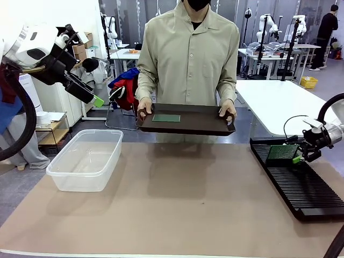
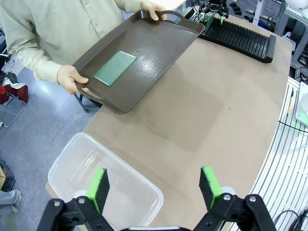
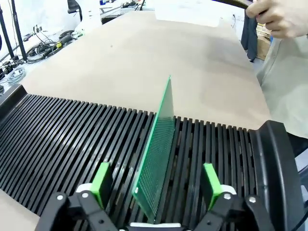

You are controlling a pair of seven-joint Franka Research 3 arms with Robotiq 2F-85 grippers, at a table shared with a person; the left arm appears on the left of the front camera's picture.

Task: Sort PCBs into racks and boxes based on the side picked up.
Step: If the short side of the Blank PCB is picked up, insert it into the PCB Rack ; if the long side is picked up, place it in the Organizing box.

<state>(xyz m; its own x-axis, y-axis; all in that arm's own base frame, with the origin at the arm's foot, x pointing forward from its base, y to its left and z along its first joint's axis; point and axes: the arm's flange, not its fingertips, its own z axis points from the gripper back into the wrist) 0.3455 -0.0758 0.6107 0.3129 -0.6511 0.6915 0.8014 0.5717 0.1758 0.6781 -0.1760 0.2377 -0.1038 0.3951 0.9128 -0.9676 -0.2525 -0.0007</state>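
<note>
My right gripper (image 3: 156,182) is hanging over the rack (image 3: 62,139) with its pads spread wide, gripping nothing. One PCB (image 3: 161,139) is standing on edge in a slot between the pads, touching neither. My left gripper (image 2: 155,185) is hovering high with its fingers likewise released, and the clear box (image 2: 72,161) is lying below it. Rack and box are resting well apart on the tan tabletop (image 1: 183,199), with white tables and grey floor beyond. Across from me a person is holding a dark brown tray (image 2: 159,43) by its handles. The second PCB (image 2: 115,68) is lying flat on it.
</note>
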